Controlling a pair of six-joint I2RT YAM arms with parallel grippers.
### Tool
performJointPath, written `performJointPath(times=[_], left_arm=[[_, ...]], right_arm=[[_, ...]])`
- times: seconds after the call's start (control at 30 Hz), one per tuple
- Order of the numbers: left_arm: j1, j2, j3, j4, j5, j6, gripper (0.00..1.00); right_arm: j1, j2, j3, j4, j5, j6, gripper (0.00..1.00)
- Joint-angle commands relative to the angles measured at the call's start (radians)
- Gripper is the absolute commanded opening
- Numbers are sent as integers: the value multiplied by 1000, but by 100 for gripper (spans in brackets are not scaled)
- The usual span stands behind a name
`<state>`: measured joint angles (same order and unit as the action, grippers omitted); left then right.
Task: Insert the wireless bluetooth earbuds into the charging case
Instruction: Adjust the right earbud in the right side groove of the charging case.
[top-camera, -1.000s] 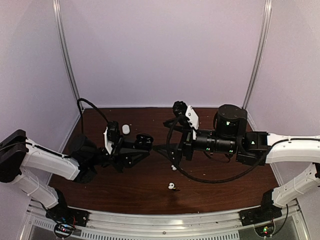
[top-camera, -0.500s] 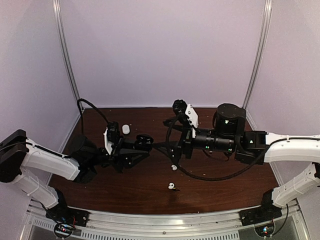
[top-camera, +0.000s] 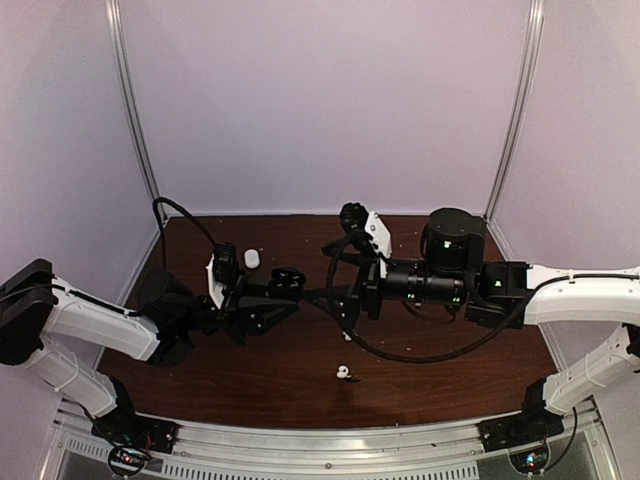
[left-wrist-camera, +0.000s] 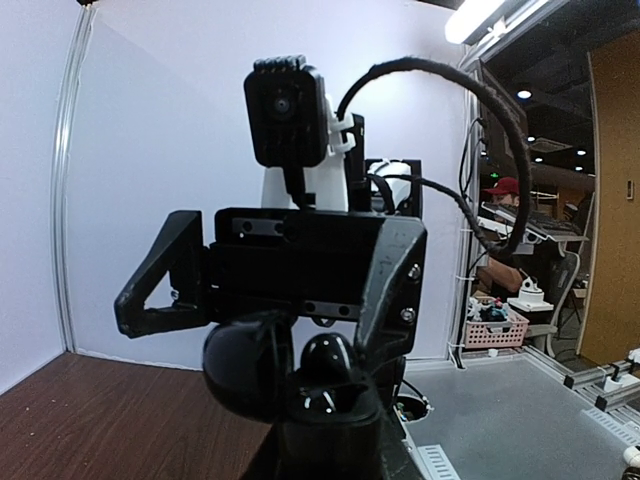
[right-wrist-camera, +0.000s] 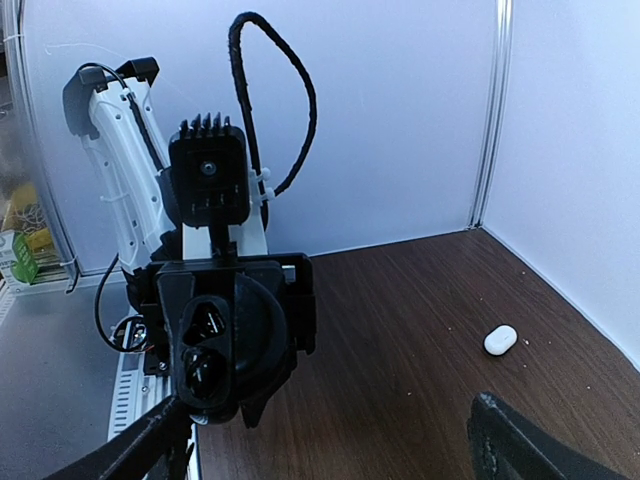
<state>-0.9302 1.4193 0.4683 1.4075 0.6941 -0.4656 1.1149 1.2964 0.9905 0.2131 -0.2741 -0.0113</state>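
Note:
My left gripper (top-camera: 278, 292) is shut on a black charging case (top-camera: 288, 276), held open above the table. In the left wrist view the case (left-wrist-camera: 340, 425) has its lid (left-wrist-camera: 248, 365) swung left and a glossy black earbud (left-wrist-camera: 333, 358) sits in it. My right gripper (top-camera: 338, 298) is open and empty, facing the case from close by. In the right wrist view the case (right-wrist-camera: 215, 345) shows two dark sockets between my spread fingers (right-wrist-camera: 140, 452). Two white earbuds (top-camera: 343, 373) (top-camera: 347, 336) lie on the table below.
A closed white case (top-camera: 251, 258) lies at the back left of the brown table (top-camera: 450, 360); it also shows in the right wrist view (right-wrist-camera: 500, 339). White walls enclose the table on three sides. Cables hang from both wrists.
My right arm has shifted a little to the left, toward the held case. The left arm and the case have stayed in place.

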Motion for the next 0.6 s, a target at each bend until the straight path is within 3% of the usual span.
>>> performJointPath(times=[0.0, 0.33, 0.57], left_arm=[[-3, -1, -10, 72, 0, -4, 2], [51, -43, -62, 62, -36, -37, 2], [89, -130, -113, -38, -75, -3, 2]], right_arm=[[-9, 1, 18, 0, -8, 7, 97], [-63, -100, -73, -99, -23, 53, 97], [-79, -54, -52, -422, 58, 57, 93]])
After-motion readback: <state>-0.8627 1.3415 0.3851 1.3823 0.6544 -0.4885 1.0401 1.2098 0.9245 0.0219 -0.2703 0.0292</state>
